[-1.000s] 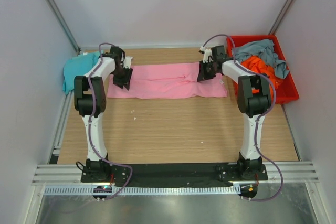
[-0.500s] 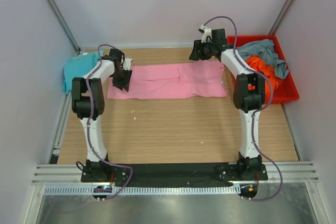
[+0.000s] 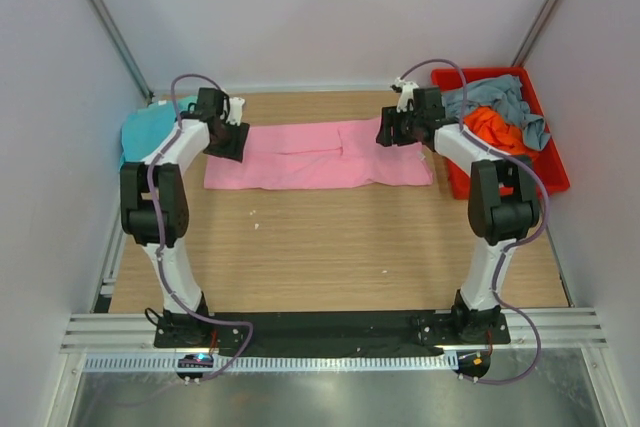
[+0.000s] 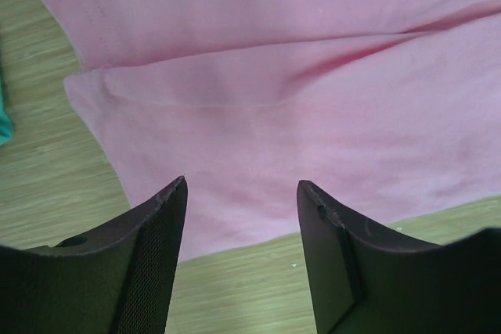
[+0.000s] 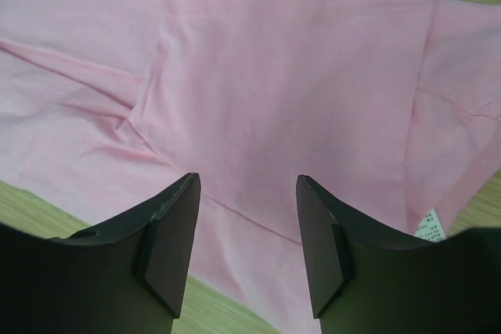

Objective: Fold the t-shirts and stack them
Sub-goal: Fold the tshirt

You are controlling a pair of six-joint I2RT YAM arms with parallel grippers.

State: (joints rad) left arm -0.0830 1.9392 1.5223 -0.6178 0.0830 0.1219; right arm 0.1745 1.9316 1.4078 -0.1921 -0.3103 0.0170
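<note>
From above, the left gripper (image 3: 228, 142) has risen a little over the left end of the pink t-shirt (image 3: 310, 157). The right gripper (image 3: 392, 132), raised beyond the far edge half a second ago, is back over the right part of the shirt, still raised above the table. The pink t-shirt lies flat as a long band across the far half of the table (image 3: 330, 247), with a crease right of its middle. The teal t-shirt (image 3: 140, 127) sits at the far left. The orange t-shirt (image 3: 495, 127) and grey-blue t-shirt (image 3: 495, 97) are heaped in the red bin (image 3: 548, 182) at the far right.

In the left wrist view the fingers (image 4: 149, 256) stand apart, holding nothing, above a folded, layered pink edge.

In the right wrist view the jaws are likewise spread and empty over a doubled pink panel, with a white label (image 5: 429, 228) at its right.
</note>
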